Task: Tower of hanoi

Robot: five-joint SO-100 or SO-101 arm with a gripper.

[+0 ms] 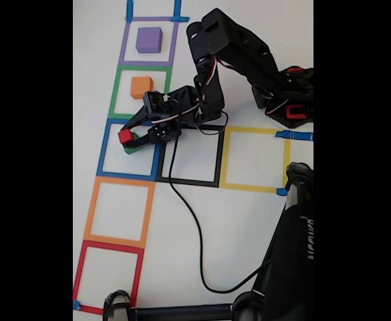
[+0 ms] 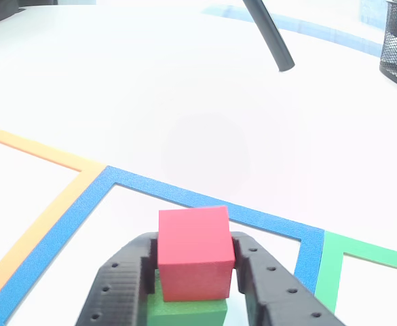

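Gripping small red foam cube (image 2: pixel 195 252) btwn both fingers, black two-finger gripper (image 1: pixel 129 136) sits inside blue tape square (image 1: pixel 105 148). Red cube rests on green foam cube (image 2: pixel 188 311). Orange cube (image 1: pixel 141 87) in green tape square (image 1: pixel 113 91) next to blue one; purple cube (image 1: pixel 148 40) beyond.

1. The arm (image 1: pixel 238 57) is black plastic — chunky, blocky parts joined together.
2. Its base (image 1: pixel 292 107) has red bits.
3. Thin red and white wires run along it — a long black cable (image 1: pixel 188 221) trails off.
4. The claw (image 2: pixel 195 272) fingers (image 2: pixel 120 285) are black with little round holes.
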